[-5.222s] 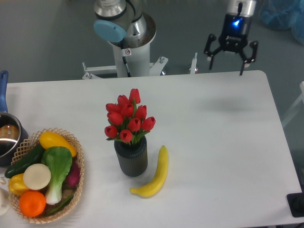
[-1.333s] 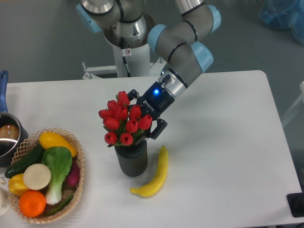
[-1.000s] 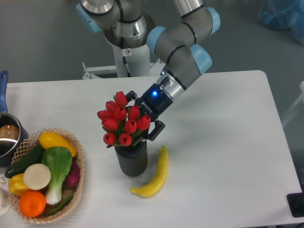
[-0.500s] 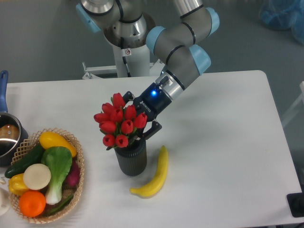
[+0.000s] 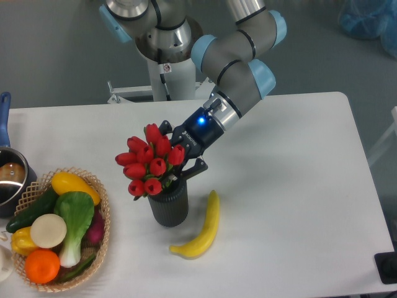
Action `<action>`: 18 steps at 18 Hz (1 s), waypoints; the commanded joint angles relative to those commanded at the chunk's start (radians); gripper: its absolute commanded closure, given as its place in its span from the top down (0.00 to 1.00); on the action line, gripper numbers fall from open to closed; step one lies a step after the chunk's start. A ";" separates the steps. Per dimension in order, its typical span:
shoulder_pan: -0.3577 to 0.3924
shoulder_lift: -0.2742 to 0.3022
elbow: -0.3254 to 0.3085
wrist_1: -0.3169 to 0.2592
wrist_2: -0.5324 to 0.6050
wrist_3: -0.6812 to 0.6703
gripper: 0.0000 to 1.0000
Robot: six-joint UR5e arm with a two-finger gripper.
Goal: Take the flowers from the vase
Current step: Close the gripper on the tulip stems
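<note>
Nearest me, at the lower left corner, I've got the wicker basket (image 5: 102,248) loaded with produce: an orange (image 5: 42,266), a pale round item (image 5: 48,230), a leafy green vegetable (image 5: 75,218), a yellow pepper (image 5: 73,184) and a dark green cucumber (image 5: 34,209). Low in the middle, the banana (image 5: 201,230) lies on the white table (image 5: 298,186), just right of the vase (image 5: 168,204), close beside it but I can't say they touch. The vase stands upright, dark and ribbed, just left of frame centre. The flowers (image 5: 149,160) sit above its mouth, the red buds tilted toward the left, stems running down and to the right into the vase; I can't see the stem ends. The gripper (image 5: 182,160) is right on the bunch at its right side, black fingers (image 5: 192,168) closed in around the stems just under the buds, so I read it as clamped on the flowers, blue light lit on the wrist. At the left edge, the steel pot (image 5: 10,180) with its blue handle (image 5: 5,118) pokes in. Farthest back, the arm's base (image 5: 167,62) rises at top centre.
</note>
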State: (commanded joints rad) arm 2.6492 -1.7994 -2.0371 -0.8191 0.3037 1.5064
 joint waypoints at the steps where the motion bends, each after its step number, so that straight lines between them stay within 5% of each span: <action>1: 0.005 0.002 0.002 0.000 -0.005 -0.002 0.55; 18: 0.040 0.041 0.026 0.000 -0.132 -0.060 0.50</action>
State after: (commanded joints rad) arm 2.6891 -1.7580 -2.0110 -0.8191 0.1718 1.4466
